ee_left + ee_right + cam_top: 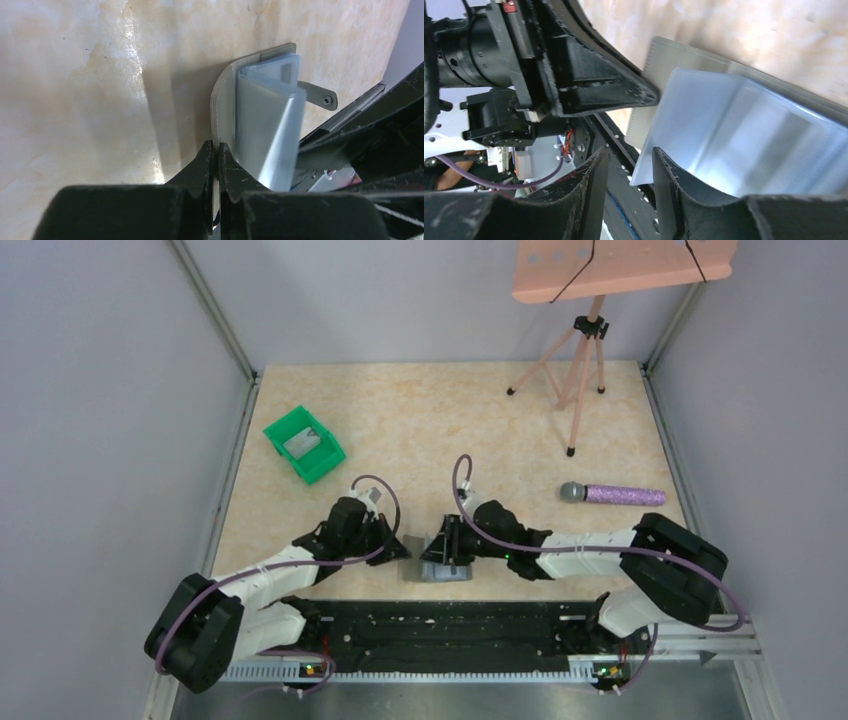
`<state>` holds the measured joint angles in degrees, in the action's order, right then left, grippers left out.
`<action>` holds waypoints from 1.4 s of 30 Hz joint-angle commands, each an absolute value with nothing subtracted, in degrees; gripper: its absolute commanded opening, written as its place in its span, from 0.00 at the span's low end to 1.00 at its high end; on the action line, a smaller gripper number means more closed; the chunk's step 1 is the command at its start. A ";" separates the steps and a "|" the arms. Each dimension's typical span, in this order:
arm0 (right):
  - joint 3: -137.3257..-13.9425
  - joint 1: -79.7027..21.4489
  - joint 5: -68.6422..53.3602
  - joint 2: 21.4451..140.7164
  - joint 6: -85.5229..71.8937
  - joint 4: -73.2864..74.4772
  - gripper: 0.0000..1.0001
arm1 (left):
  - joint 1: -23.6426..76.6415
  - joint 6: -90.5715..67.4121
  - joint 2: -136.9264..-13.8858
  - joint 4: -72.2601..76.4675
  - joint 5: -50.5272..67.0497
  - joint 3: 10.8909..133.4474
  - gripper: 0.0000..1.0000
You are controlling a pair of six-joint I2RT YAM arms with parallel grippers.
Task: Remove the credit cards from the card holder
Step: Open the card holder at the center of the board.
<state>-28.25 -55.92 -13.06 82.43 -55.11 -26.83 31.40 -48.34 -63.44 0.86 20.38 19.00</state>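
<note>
The grey card holder (446, 567) lies open near the table's front edge, between my two grippers. In the left wrist view my left gripper (216, 145) is shut on the edge of its grey cover (223, 107), which stands on edge. The blue-grey clear sleeves (270, 125) fan out to its right, and a snap tab (320, 97) sticks out. In the right wrist view my right gripper (629, 152) is open with the edge of the clear sleeves loose between its jaws. The sleeves (744, 130) lie just beside its right finger (669, 170). I see no credit card clearly.
A green plastic bin (304, 444) with a flat grey piece in it sits at the far left. A purple microphone (612, 494) lies at the right. A pink tripod stand (580, 370) is at the back right. The black arm rail (450, 625) runs along the front edge.
</note>
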 commanded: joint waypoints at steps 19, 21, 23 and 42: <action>-33.33 -58.71 -8.14 91.09 -50.18 -24.88 0.19 | 31.69 -50.51 -59.60 0.55 18.72 19.51 0.34; -33.48 -58.64 -8.62 91.84 -50.13 -25.19 0.19 | 31.76 -50.61 -59.32 0.78 18.93 19.58 0.37; -33.73 -58.71 -9.29 92.19 -49.82 -25.59 0.21 | 31.64 -50.71 -58.66 0.74 18.98 19.68 0.43; -33.06 -58.64 -11.69 85.13 -46.81 -23.25 0.45 | 31.73 -48.21 -61.32 1.22 19.00 21.92 0.63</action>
